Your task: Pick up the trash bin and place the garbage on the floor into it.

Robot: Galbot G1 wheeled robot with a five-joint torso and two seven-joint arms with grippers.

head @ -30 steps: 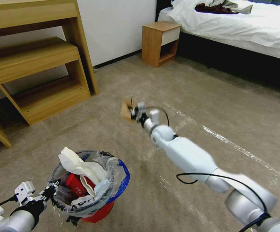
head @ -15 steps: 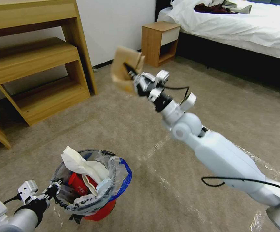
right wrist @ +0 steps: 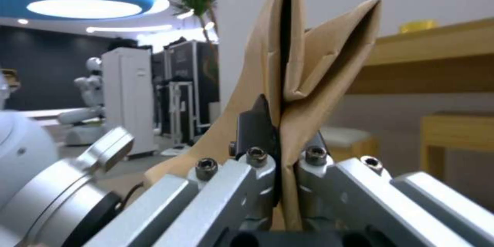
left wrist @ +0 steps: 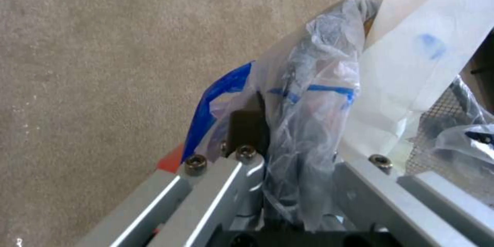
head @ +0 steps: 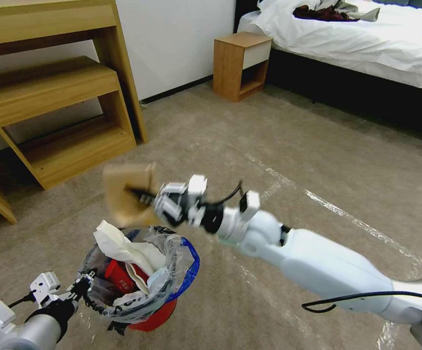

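Observation:
The trash bin (head: 158,312) is a small red bucket lined with a clear bag (head: 174,260) with blue handles, in the lower left of the head view. Crumpled white paper (head: 123,248) and a red wrapper (head: 116,274) lie inside it. My left gripper (head: 82,287) is shut on the bin's rim and bag (left wrist: 308,85) on its near-left side. My right gripper (head: 140,195) is shut on a brown cardboard scrap (head: 126,192) of garbage, held just above the bin's far rim. In the right wrist view the folded cardboard (right wrist: 303,65) sticks up, pinched between the fingers (right wrist: 254,123).
A wooden desk with shelves (head: 60,97) stands at the back left. A wooden nightstand (head: 242,63) and a bed (head: 366,43) are at the back right. Tape lines (head: 347,214) cross the carpet floor (head: 211,131) under my right arm.
My right arm raised the cardboard scrap high off the floor, then swung it left and down to just above the bin. The left gripper and bin barely moved.

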